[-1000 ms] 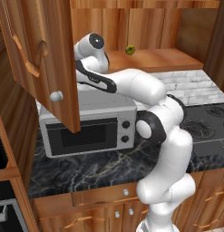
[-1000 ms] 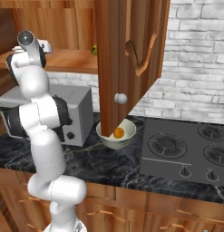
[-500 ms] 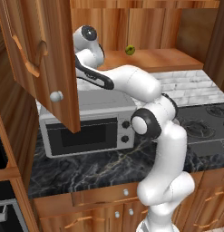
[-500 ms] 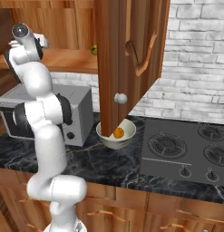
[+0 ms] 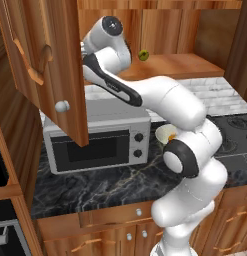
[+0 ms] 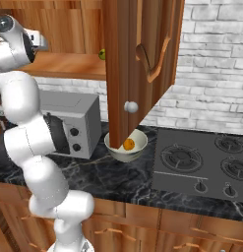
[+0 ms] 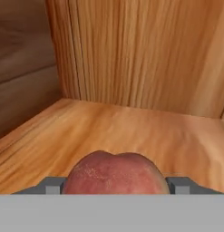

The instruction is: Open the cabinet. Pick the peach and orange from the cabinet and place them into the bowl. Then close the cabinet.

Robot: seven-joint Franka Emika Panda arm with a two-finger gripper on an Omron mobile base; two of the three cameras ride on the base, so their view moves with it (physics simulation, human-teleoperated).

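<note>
In the hand view the peach (image 7: 115,174), reddish and round, is held above the cabinet's wooden shelf (image 7: 131,131). My gripper (image 7: 115,186) is shut on it, with a grey fingertip (image 7: 53,186) against each side. Both doors of the cabinet (image 5: 45,65) stand open, and my arm reaches in behind the left door. The orange (image 6: 128,144) lies inside the pale bowl (image 6: 124,152) on the counter, below the right door (image 6: 137,59).
A small green-yellow fruit (image 5: 143,54) sits on the shelf to the right of my hand. A silver microwave (image 5: 95,135) stands under the cabinet, and a black stove (image 6: 201,162) lies right of the bowl. The open doors hang over the counter.
My arm has risen and is drawing back out of the cabinet, behind the left door. Bowl, orange and doors have not moved.
</note>
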